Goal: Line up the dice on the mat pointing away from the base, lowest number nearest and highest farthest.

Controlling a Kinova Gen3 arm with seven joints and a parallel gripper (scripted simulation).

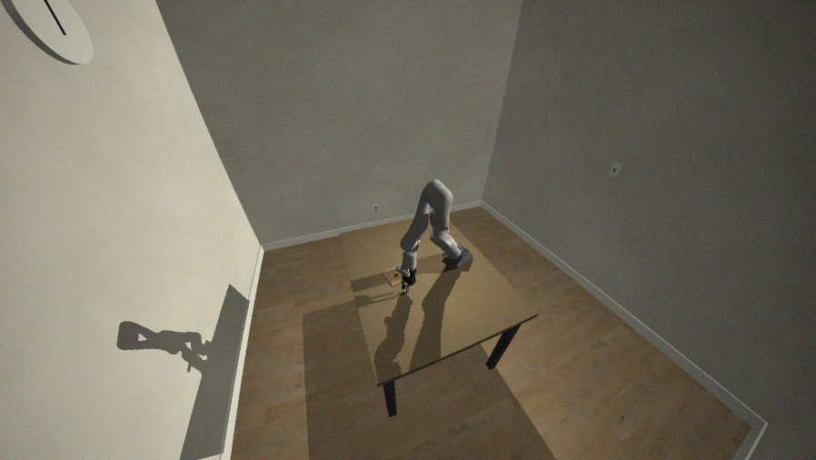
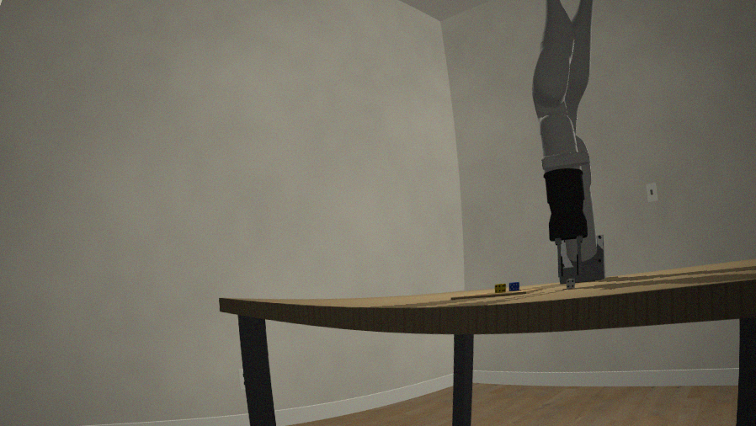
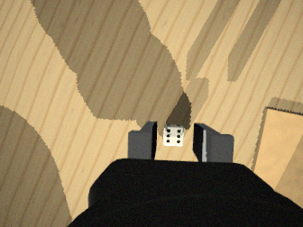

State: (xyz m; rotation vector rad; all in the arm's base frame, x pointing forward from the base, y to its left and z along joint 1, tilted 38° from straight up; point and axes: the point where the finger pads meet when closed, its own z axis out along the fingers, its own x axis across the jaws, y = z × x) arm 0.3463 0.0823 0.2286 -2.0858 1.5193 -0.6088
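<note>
A white die (image 3: 175,137) (image 2: 570,283) lies on the bare wooden table (image 2: 370,309), beside the mat and not on it. My gripper (image 3: 175,136) (image 2: 568,258) (image 1: 405,287) points straight down and hangs a little above the die. Its fingers are open, one on each side of the die in the wrist view, and they hold nothing. A thin tan mat (image 2: 482,295) (image 3: 283,149) (image 1: 393,279) lies flat to one side. A yellow die (image 2: 499,287) and a blue die (image 2: 513,286) stand side by side on it.
The arm's base (image 2: 592,267) (image 1: 459,260) is mounted on the table just behind the gripper. The table's edge (image 1: 456,355) is near the dice. Long shadows of the arm cross the table top.
</note>
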